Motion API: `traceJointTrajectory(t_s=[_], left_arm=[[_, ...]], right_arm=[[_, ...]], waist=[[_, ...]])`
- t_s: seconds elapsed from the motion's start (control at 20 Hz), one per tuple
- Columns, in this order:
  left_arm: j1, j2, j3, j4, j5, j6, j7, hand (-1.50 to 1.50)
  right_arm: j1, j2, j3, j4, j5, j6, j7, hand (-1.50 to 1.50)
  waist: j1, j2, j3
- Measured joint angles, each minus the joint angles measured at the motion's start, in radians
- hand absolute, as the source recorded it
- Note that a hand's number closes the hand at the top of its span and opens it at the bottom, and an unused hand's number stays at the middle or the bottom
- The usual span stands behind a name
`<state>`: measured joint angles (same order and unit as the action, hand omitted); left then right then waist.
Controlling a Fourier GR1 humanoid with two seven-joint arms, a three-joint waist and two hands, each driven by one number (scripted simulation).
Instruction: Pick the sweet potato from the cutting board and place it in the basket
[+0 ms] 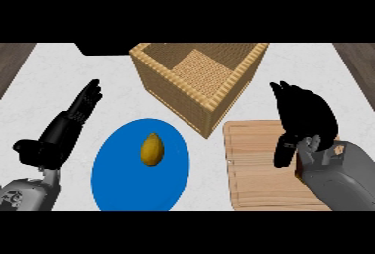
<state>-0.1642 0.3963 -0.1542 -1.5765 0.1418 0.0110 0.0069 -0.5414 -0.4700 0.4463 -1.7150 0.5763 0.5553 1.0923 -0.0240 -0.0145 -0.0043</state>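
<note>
While I look down from the head view, the right hand (304, 119) sits over the upper right part of the cutting board (253, 173), its fingers reaching forward and its thumb hanging toward the board's middle. I cannot tell whether anything is enclosed in that hand; its black fingers hide whatever lies beneath them. No sweet potato is visible on the bare wood of the board. The basket (212, 101), a woven square box, stands at the top centre of the counter (51, 84), turned corner-on toward me, with its near corner just beside the board's upper left edge. Its interior floor is visible and I see no object on the exposed part. To the left of the board lies a blue plate (117, 178), carrying a small yellow-brown oval item (152, 149) near its centre. The left hand (77, 111) rests at the left side, fingers straight and pointing up toward the far edge, holding nothing, apart from the plate.
</note>
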Motion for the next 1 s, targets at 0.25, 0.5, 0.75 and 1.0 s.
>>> traceJointTrajectory(t_s=[0.25, 0.5, 0.75, 1.0], left_arm=[[-0.002, 0.003, 0.016, 0.015, 0.0, -0.011, -0.013, 0.0], [-0.008, -0.006, 0.031, 0.061, -0.006, -0.032, -0.056, 0.0], [0.001, -0.013, 0.028, 0.027, -0.018, -0.042, -0.035, 0.0], [0.003, -0.037, 0.033, 0.039, -0.041, -0.057, -0.047, 0.0]], right_arm=[[0.027, -0.012, -0.03, -0.087, -0.021, 0.057, 0.022, -1.5], [0.124, -0.023, -0.065, -0.164, 0.021, 0.071, 0.018, -1.5], [0.229, -0.028, -0.095, -0.189, 0.104, 0.065, -0.024, -1.5], [0.321, -0.017, -0.107, -0.156, 0.226, 0.025, -0.095, -1.5]], waist=[[-0.001, 0.003, 0.001], [0.003, 0.008, 0.002], [0.014, 0.011, 0.004], [0.02, 0.013, 0.004]])
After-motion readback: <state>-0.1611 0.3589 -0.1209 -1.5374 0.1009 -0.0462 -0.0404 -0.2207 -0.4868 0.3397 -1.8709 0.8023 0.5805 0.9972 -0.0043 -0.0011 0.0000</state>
